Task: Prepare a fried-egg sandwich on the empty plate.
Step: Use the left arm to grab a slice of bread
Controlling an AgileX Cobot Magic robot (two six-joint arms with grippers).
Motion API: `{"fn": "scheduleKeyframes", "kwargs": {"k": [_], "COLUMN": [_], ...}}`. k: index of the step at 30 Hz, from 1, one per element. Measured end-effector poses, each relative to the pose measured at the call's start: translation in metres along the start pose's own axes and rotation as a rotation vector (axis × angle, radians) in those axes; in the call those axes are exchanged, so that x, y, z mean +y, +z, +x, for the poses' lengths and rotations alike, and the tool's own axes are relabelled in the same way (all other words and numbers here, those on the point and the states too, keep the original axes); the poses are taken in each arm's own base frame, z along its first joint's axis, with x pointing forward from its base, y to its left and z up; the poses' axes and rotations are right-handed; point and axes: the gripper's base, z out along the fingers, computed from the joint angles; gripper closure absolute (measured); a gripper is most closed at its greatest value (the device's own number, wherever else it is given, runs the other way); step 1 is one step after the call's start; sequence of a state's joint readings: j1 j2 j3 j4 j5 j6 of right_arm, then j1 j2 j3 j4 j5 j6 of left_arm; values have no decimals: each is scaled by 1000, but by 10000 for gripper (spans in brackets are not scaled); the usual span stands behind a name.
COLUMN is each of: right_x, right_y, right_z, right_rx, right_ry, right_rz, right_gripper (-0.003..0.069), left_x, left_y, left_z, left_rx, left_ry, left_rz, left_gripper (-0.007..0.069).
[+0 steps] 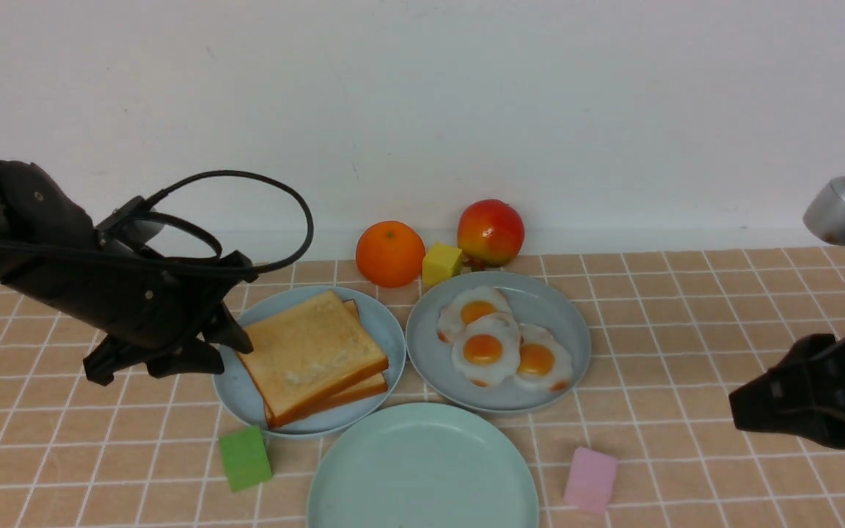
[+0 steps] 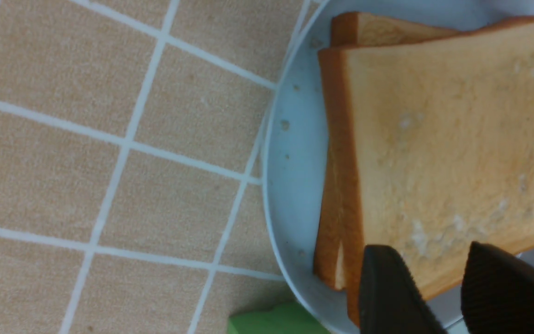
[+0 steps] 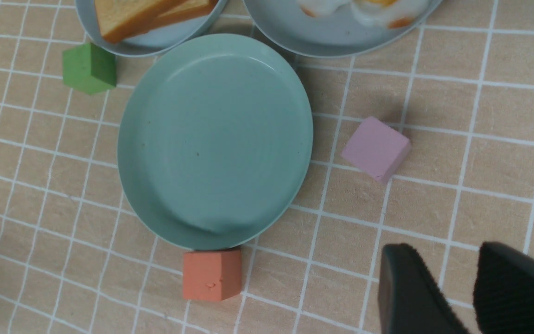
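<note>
Two toast slices (image 1: 312,356) lie stacked on the light-blue plate (image 1: 246,407). My left gripper (image 1: 232,352) hovers at that plate's left edge. In the left wrist view it is open (image 2: 429,260), and a corner of the top toast slice (image 2: 443,148) shows in the gap between its fingers. Three fried eggs (image 1: 483,348) overlap on the grey-blue plate (image 1: 554,308). In front, the empty mint-green plate (image 1: 422,469) is bare, also seen from the right wrist (image 3: 216,139). My right gripper (image 1: 736,411) hangs open over the tablecloth at the far right (image 3: 448,260), holding nothing.
An orange (image 1: 389,253), a yellow cube (image 1: 441,262) and an apple (image 1: 490,231) stand by the back wall. A green cube (image 1: 245,458) and a pink cube (image 1: 591,478) flank the mint plate. An orange-red cube (image 3: 212,274) touches its near rim.
</note>
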State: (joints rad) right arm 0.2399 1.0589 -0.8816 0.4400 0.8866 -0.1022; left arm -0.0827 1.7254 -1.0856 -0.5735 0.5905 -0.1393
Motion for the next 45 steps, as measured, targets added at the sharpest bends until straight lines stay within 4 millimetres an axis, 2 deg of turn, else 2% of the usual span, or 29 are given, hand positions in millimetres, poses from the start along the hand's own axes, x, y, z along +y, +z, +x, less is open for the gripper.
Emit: {"fn": "scheduleKeyframes", "kwargs": {"k": [7,19,30,36,39,43,44,45], "right_x": [0,1,1,1,2,2,2,2], "right_y": [0,0,0,0,0,-1,-1,-1], "right_z": [1,6,7,8,8,10,10,11], "right_rx": [7,71,80,83,92,109,111,117], "right_ry": [0,4,4,5,6,6,6,6], "right_rz": [-1,-13,-13,-16,-17,-19,-19,-20], "right_gripper": [419,419,419,419,419,419,419,419], "left_x": [-1,13,9,10,12,14,14,13], "left_y": [6,48,49,50,54,59,59,59], "left_z": [1,-3,-4,-5,-4,-4,-4,-4], "left_rx": [17,20,6,-1,9,26,26,26], "left_ry": [34,-51,-28,-22,-26,-36,-36,-37], "left_rz": [27,10,58,54,47,43,43,45], "left_gripper": [278,270,286,339,389,488,493,538]}}
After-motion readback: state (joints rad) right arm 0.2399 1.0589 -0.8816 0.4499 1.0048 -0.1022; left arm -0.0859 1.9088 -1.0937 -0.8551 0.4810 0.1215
